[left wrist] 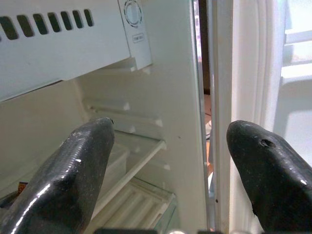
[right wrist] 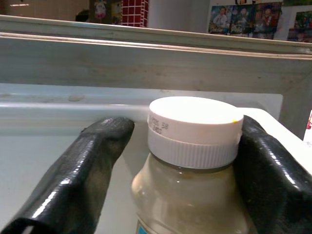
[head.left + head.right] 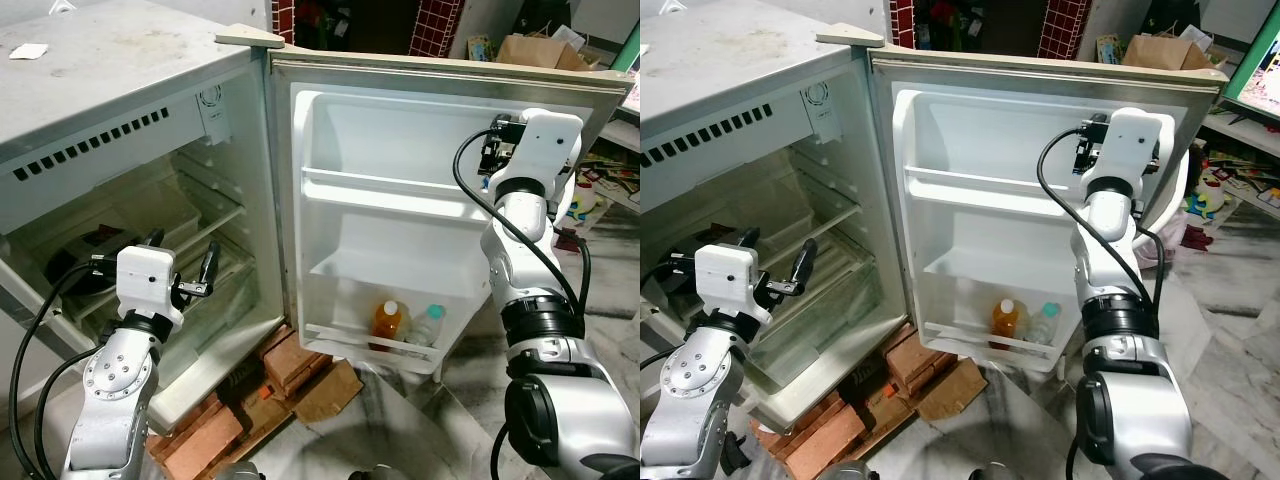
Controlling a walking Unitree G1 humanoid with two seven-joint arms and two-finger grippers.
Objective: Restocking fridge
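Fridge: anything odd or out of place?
Yes. The fridge stands on loose bricks with torn cardboard beside them, a makeshift base. Its top is grimy. Inside, nothing looks spilled: two bottles stand upright in the bottom door shelf. The right pincer is open around a white-capped jar at the door's top.

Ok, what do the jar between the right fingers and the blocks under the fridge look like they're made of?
Jar: looks like clear plastic or glass, pale contents showing through; white ribbed cap, likely plastic. Blocks: reddish, rough, rectangular, apparently clay bricks.
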